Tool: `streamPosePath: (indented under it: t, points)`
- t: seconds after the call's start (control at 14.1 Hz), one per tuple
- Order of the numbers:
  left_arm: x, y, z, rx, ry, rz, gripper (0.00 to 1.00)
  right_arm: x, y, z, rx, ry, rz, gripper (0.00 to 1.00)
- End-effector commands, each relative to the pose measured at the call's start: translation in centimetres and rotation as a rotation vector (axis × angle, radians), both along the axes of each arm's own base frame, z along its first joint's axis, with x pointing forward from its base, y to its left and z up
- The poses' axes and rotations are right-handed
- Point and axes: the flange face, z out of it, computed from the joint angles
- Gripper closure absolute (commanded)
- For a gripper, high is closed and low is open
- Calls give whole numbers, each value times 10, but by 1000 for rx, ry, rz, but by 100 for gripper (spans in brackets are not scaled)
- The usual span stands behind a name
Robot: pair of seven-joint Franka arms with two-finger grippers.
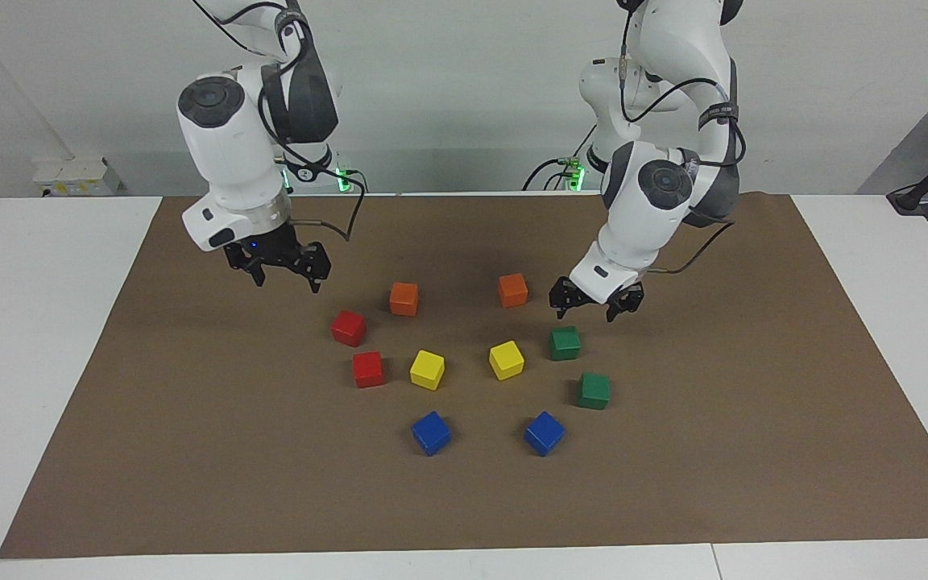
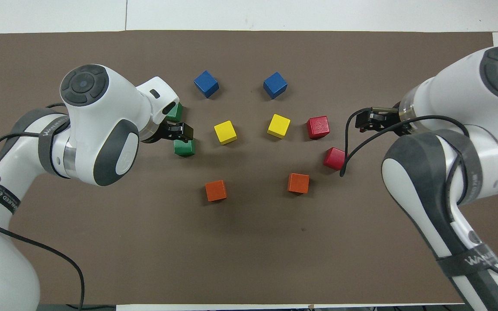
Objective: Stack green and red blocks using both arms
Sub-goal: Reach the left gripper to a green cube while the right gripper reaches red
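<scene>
White tabletop [image 1: 45,338] under a brown mat [image 1: 464,499]; on the mat, ten separate cubes: green pair [image 1: 565,343] near left hand [image 1: 597,304], red pair [image 1: 349,328] near right hand [image 1: 280,274].

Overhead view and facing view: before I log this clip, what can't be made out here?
- Overhead view: the green block farther from the robots is mostly covered by the left arm's wrist.
- Overhead view: the right tool is partly masked by a black cable, which also crosses the nearer red block.
- Facing view: both arms are cut off by the top edge; the left tool hangs over the nearer green block, contact unclear.
</scene>
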Motion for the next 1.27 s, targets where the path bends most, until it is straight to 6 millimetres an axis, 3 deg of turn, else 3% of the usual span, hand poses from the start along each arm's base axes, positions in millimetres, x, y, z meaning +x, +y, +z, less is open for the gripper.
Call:
streamPosePath:
  t: [0.0,0.64,0.85,1.2]
  points:
    - [1,-20,-26,22,-8,19,0,-5,2,-18,12,-8,-106,0]
    - [-1,-21,-79,24,-9,27,0,-17,41,-77,52,-26,-203,0]
    - [-8,-19,-94,27,-7,29,0,-19,40,-87,56,-31,-215,0]
    - [-17,-25,-103,22,-21,22,2,-33,36,-111,54,-28,-217,0]
